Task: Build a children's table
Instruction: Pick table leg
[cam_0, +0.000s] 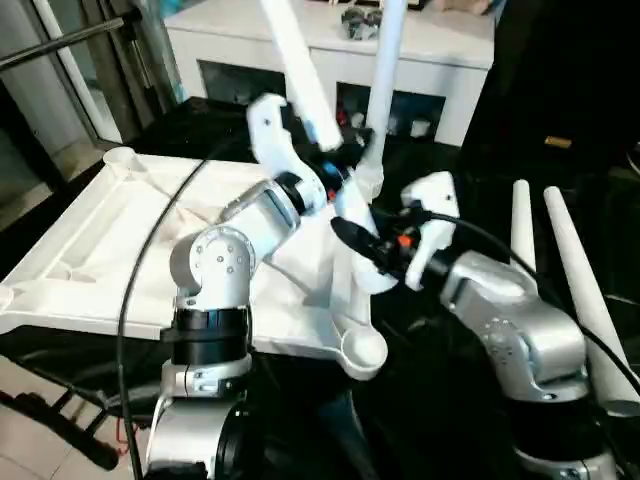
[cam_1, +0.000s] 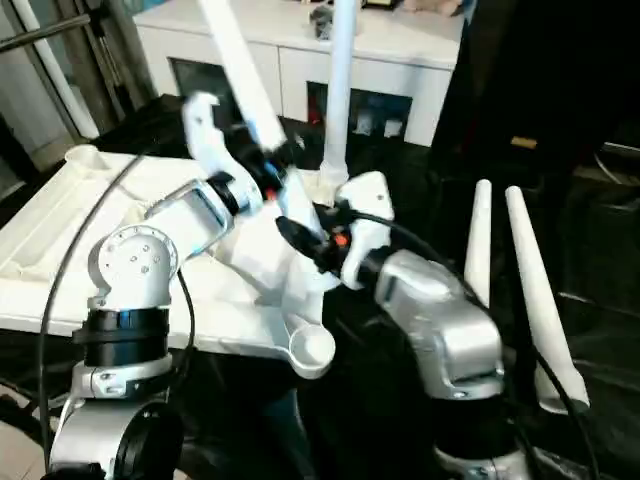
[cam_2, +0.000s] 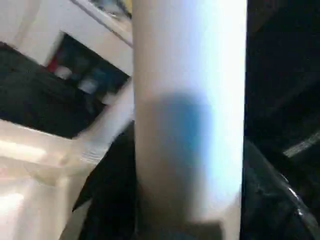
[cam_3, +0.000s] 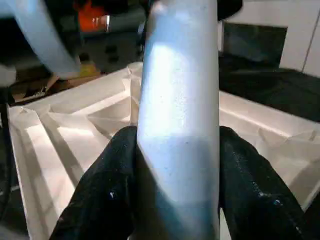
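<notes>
The left gripper (cam_0: 322, 140) pinches a tilted white leg (cam_0: 298, 65) between its two black fingers (cam_2: 112, 200); in the left wrist view that leg fills the space between the pads and rises past the picture's top. The right gripper (cam_0: 365, 250) is pressed onto the lower part of the same tilted leg, its black fingers (cam_3: 102, 200) clamped on either side of the tube just above the tabletop (cam_0: 110, 250). The tabletop lies upside down on the dark desk (cam_0: 470, 180), ribbed underside up, with round sockets at its corners: the near right socket (cam_0: 364, 352) holds nothing, the far left socket (cam_0: 119, 157) holds nothing, and the far right corner carries an upright leg (cam_0: 383, 70) standing just beside the tilted one. Whether the tilted leg's foot sits in a socket cannot be told, since both grippers cover it. The left arm (cam_0: 215, 270) bends at the elbow and reaches forward over the tabletop, wrist turned up; the right arm (cam_0: 510, 330) comes in from the right, forearm angled toward the left arm. Two more legs (cam_0: 560, 270) lie side by side on the desk to the right, well apart from the tabletop. A white cabinet (cam_0: 330, 50) stands behind.
</notes>
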